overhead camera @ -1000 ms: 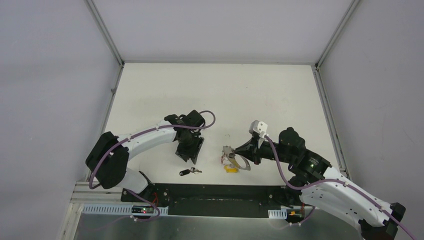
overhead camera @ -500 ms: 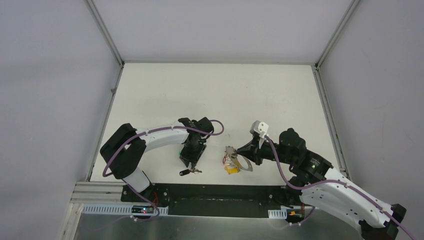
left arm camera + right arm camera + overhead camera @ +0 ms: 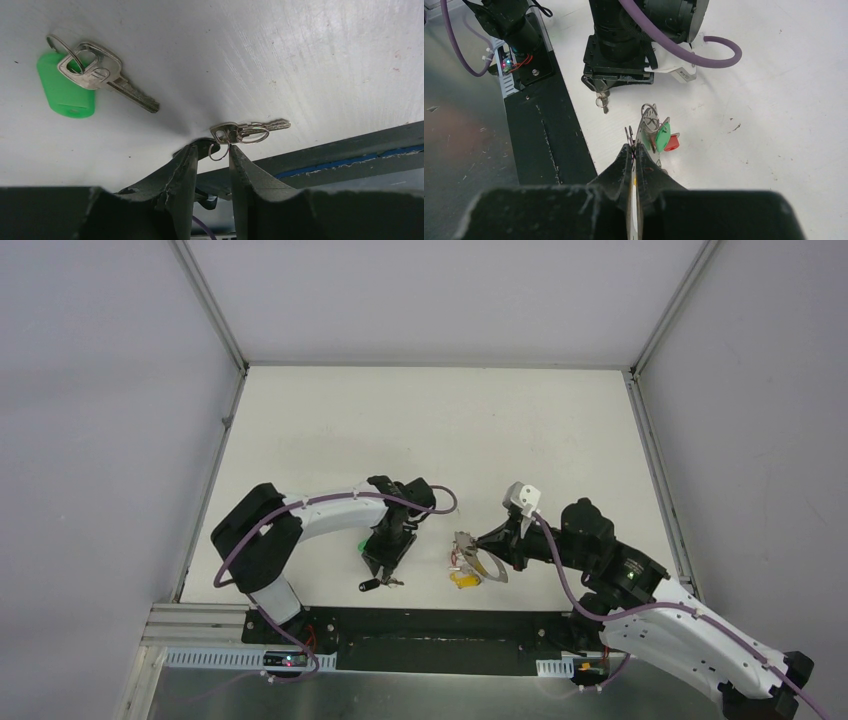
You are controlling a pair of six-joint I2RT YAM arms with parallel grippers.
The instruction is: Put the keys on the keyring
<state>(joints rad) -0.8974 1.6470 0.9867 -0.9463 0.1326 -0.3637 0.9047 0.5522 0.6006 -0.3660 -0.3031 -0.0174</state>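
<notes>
Looking first at the left gripper [image 3: 213, 152], hanging low over the white table [image 3: 430, 430] toward the 7 o'clock part of the tabletop in the overhead view. Straddling the head end of the black-capped key [image 3: 371, 585] with both fingers, leaving only a narrow gap and framing a small ring [image 3: 218, 151] inside it. Not biting on the black cap: it is clear from the wrist view that the fingers are still open, not pinching it. Pointing the key's silver blade out toward 3 o'clock in that view, flat on the table, right beside the black rail [image 3: 450, 625] at the near edge.

Swinging over to the right gripper [image 3: 631, 147]: pressing its fingers together on the thin rim of the keyring [image 3: 480, 562], gripping it from the 3 o'clock side and holding it tilted at the table. Sitting at 3 o'clock of the left gripper, near it but apart. Showing a red cap [image 3: 671, 145] and a yellow cap [image 3: 462, 580] down at the ring's lower end.

Lying flat on the table in the left wrist view, up at 10 o'clock: the green-tagged key [image 3: 67, 92], carrying its own little wire loop through the head.
</notes>
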